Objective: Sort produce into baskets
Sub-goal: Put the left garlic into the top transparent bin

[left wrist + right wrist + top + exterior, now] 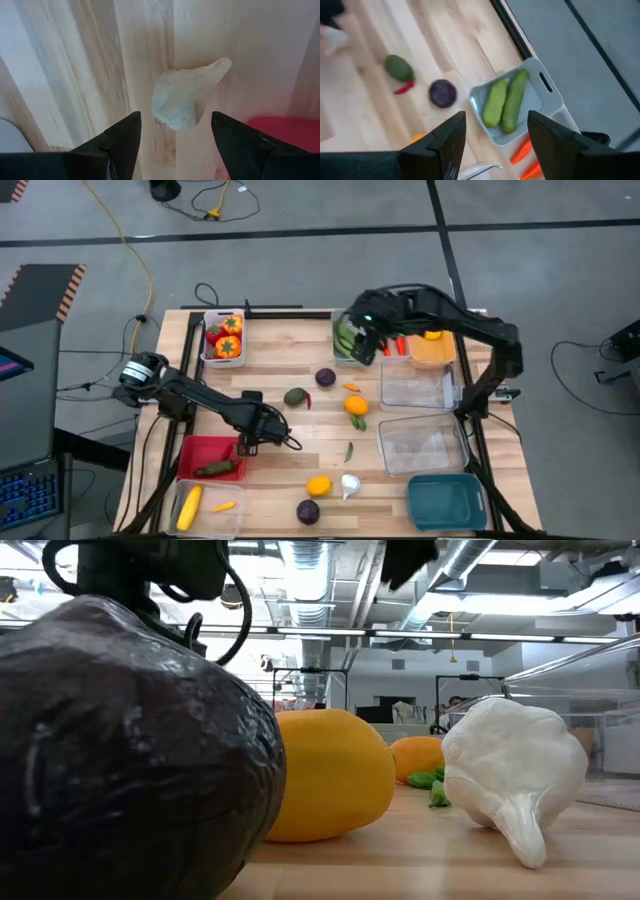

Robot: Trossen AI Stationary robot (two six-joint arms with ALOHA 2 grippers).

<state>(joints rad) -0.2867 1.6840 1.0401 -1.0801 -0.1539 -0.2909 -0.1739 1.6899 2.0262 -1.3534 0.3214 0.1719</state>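
- Surface: pale wooden table (300,370) on a grey floor with cables; ceiling pipes and lights show beyond it in the low view.
- Left gripper (247,446): over the boards just beside the far edge of the red basket (205,452). Fingers (120,142) spread wide, holding nothing.
- White garlic (185,97): in the left wrist view it lies on the wood ahead of the spread fingers, between their lines, not touching either.
- Red basket contents: one dark green vegetable (217,469) and a red pepper.
- Right gripper (362,340): above the grey basket (540,100) at the table's far side. Fingers (445,142) apart, empty.
- Grey basket contents: two green cucumbers (505,102) lying side by side, below and ahead of the right gripper.
- Loose produce near the right gripper: purple round (442,93), avocado (399,67), small red chili (405,88), all on bare wood.
- Other baskets: white one with red and orange bell peppers (225,338); orange one (432,352); two clear ones (415,388); teal one (447,502).
- Near edge, low view: dark purple round (120,750), yellow lemon (330,775).
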